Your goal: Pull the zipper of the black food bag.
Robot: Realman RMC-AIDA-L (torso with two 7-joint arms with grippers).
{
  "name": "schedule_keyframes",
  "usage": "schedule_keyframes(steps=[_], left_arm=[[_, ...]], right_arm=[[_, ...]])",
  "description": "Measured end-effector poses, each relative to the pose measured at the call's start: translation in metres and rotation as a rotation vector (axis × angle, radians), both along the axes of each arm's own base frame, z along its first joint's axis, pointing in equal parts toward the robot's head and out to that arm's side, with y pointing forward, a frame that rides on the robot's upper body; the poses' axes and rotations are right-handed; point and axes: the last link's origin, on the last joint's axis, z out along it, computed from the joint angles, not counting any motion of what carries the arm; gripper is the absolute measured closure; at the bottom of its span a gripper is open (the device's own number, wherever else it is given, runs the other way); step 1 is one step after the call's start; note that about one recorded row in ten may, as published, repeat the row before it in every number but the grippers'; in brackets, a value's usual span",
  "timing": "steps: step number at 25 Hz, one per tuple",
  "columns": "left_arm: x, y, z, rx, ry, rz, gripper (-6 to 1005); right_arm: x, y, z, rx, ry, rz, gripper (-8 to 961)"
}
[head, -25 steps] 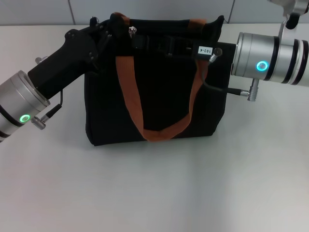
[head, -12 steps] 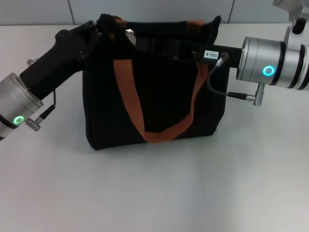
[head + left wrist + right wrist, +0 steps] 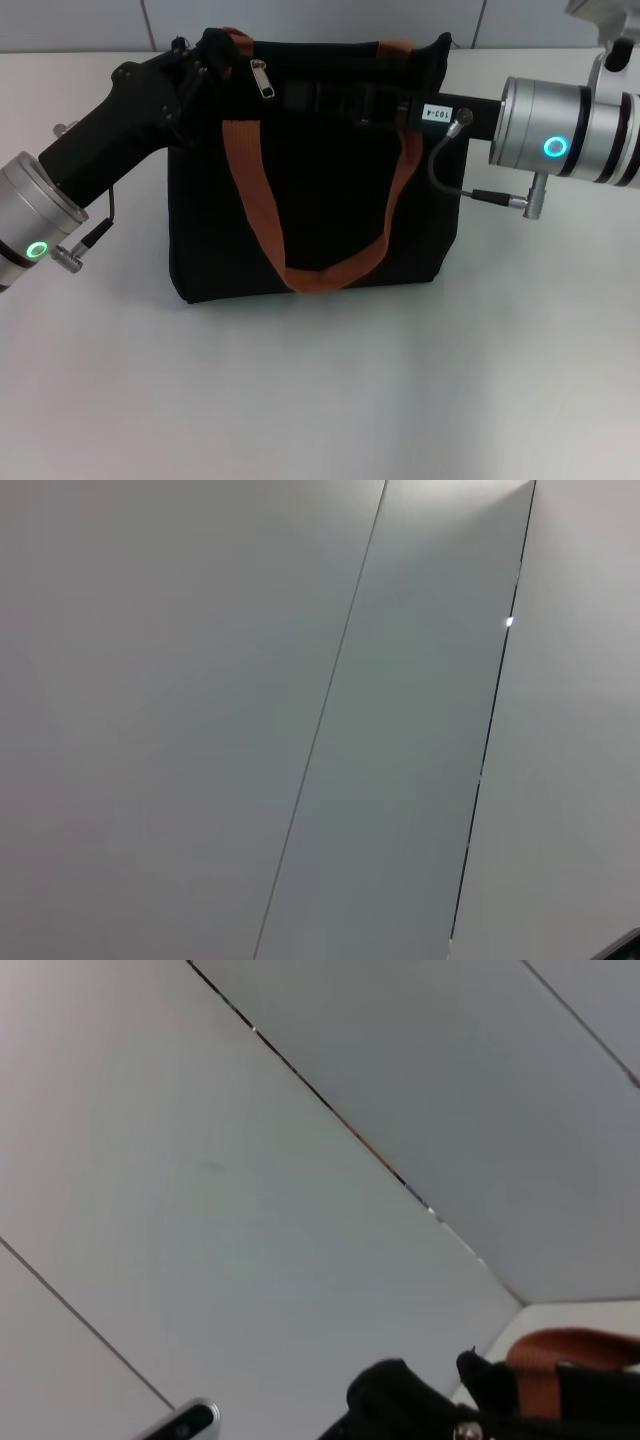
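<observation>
The zipper (image 3: 263,79) is seen just right of the left gripper (image 3: 205,55) atop the bag (image 3: 310,170), while the right gripper (image 3: 330,97) lies along the top; neither's finger state can be told.

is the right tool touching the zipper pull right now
Apart. In the head view the zipper hangs free at the bag's left top corner, and the right tool ends short of it, black fabric showing between.

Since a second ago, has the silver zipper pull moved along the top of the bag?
No. In the head view the zipper still hangs near the left gripper and the black food bag's left corner.
</observation>
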Motion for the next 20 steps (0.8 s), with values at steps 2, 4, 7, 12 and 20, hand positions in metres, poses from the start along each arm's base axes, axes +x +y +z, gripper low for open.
schedule_keyframes(steps=[2, 4, 7, 12, 20], left_arm=[[0.000, 0.000, 0.000, -0.001, 0.000, -0.001, 974], [0.000, -0.001, -0.001, -0.003, -0.002, -0.001, 973], [0.001, -0.001, -0.003, -0.011, -0.007, 0.000, 973], [-0.005, 0.001, -0.006, 0.022, 0.021, 0.032, 973], [-0.006, -0.002, -0.007, 0.033, 0.025, 0.027, 974]], right_arm=[[0.000, 0.000, 0.001, 0.013, 0.007, 0.005, 941], [0.000, 0.000, 0.003, 0.043, 0.021, 0.017, 929], [0.005, -0.001, 0.006, 0.072, 0.037, 0.014, 910], [0.012, -0.005, 0.020, 0.093, 0.094, 0.010, 880], [0.015, -0.011, 0.051, -0.161, 0.294, -0.143, 630]])
